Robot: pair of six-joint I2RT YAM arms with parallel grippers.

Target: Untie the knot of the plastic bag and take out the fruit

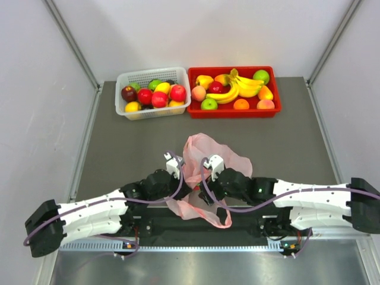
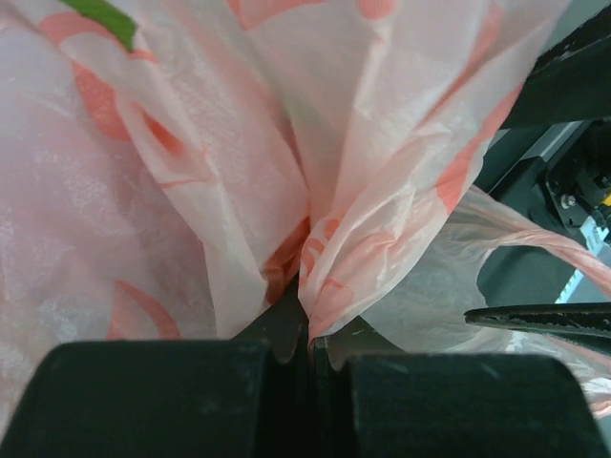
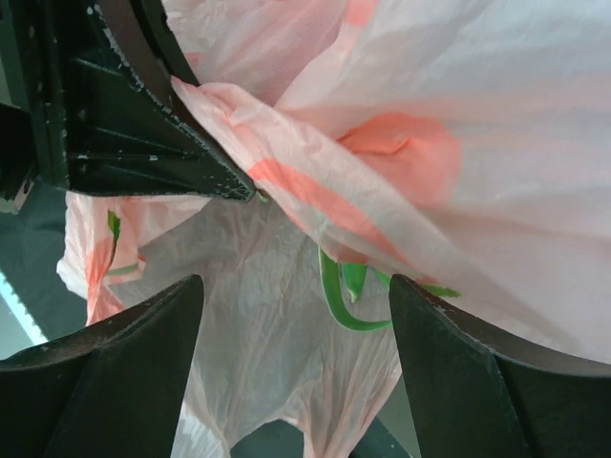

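Left hand clamps the bag, right hand gapes (holding nothing) — a one-sided tug could tear the thin plastic.

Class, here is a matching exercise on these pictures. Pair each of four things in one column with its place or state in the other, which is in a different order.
Things:
1. white basket
2. red tray
3. plastic bag
4. left claw

Places or states:
A. shut, pinching pink plastic
B. at the far edge of the table, the right one of two containers
C. crumpled at the near edge, in the middle
D. at the far edge, the left one of two containers

Pairs: 1-D, 2-B, 3-C, 4-A
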